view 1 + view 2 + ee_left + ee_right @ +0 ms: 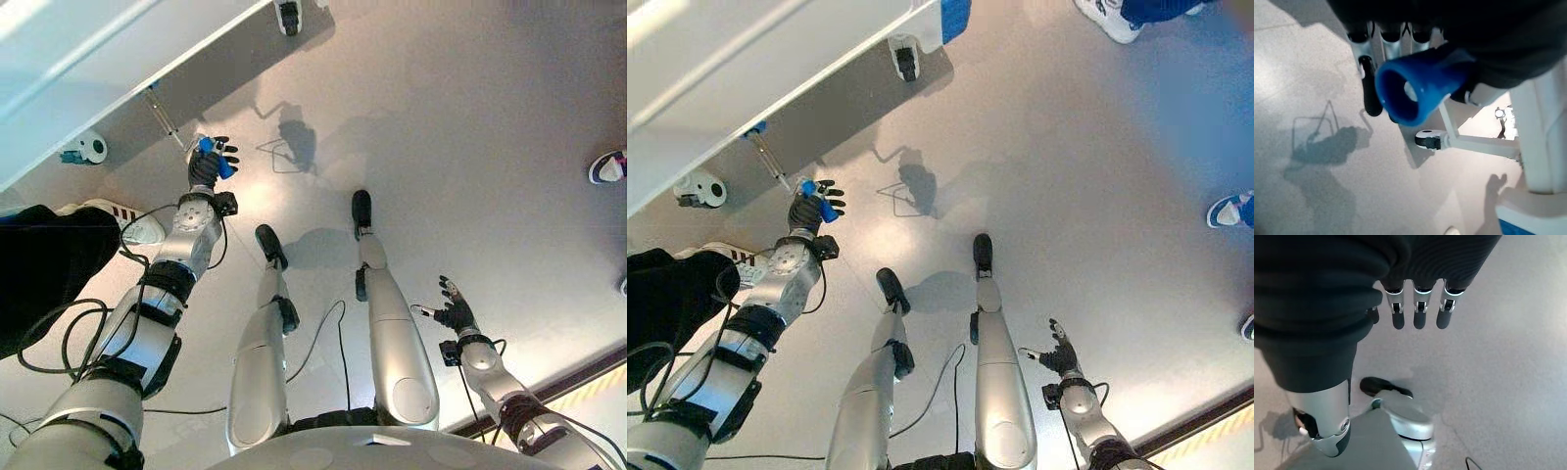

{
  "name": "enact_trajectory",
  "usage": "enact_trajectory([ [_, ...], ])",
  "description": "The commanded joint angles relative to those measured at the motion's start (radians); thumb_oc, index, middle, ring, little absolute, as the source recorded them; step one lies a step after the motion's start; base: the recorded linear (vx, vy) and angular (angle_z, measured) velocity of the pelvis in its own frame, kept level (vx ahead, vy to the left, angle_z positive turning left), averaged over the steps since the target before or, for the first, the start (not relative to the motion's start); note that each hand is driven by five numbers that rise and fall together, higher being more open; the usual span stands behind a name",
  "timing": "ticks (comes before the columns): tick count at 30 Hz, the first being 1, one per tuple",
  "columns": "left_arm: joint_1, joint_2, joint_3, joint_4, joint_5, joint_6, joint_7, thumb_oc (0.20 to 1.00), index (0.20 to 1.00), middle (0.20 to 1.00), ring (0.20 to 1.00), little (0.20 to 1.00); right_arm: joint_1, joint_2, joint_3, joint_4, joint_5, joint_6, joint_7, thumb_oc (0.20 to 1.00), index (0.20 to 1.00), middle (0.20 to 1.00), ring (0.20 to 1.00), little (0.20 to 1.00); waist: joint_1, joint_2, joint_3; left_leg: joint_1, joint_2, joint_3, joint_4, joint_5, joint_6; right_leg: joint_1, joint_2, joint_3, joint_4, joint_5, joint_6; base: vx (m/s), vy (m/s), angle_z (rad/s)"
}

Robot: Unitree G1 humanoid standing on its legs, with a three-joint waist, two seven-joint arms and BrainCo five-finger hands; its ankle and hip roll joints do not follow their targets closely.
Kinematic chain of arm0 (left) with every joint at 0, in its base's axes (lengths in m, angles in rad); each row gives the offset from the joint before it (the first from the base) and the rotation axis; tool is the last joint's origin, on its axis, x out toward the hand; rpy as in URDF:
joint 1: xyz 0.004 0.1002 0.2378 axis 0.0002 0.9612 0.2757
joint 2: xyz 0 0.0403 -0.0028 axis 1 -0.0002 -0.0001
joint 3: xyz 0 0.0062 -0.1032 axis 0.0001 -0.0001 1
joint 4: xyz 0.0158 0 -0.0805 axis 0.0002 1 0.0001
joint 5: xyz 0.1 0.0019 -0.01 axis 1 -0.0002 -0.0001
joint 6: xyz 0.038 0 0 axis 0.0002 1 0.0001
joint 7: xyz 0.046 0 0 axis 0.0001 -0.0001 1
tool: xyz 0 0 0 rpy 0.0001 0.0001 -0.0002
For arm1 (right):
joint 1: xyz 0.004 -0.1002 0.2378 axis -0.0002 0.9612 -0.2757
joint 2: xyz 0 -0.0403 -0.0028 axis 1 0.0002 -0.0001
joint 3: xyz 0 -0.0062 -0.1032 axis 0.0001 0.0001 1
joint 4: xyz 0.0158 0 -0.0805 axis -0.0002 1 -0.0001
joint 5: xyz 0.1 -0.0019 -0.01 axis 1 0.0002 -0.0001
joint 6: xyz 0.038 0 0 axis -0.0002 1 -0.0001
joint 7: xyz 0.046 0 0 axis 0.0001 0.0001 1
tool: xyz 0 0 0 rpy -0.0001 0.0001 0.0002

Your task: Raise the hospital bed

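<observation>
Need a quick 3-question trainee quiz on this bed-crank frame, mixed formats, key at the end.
1. True or false: the left hand has its fingers curled round the blue crank handle.
2. Multiple choice: the right hand is
A. holding the crank
B. open over the floor, holding nothing
C. resting on the bed frame
3. Fill in: the thin metal crank rod runs from the blue handle up to the underside of the white hospital ____.

Key: 1 true; 2 B; 3 bed.
</observation>
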Motion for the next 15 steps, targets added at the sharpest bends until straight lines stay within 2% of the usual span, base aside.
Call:
enact_trajectory([
  [1,-0.066,0.042,0.018,-0.136,0.010,-0.122,-0.029,0.200,0.200,0.200,0.200,0.200,0.061,-0.041,-0.032,0.004,-0.006,0.027,-0.005,1.000,1.000,1.000,1.000,1.000,-0.007,0.030,0.002,0.000,0.023,-0.043,0.093,-0.017,-0.036,0.015,-0.006,-0.002,0.096,-0.065,0.087,0.00,0.034,0.14],
  [15,0.019,0.111,0.077,-0.147,0.001,-0.117,-0.025,0.200,0.200,0.200,0.200,0.200,0.063,-0.030,-0.038,0.048,-0.019,0.043,-0.001,1.000,1.000,1.000,1.000,1.000,0.049,0.000,0.002,-0.001,-0.005,-0.097,0.097,-0.024,-0.022,0.078,-0.055,-0.055,0.084,-0.070,0.101,0.01,0.037,0.17],
])
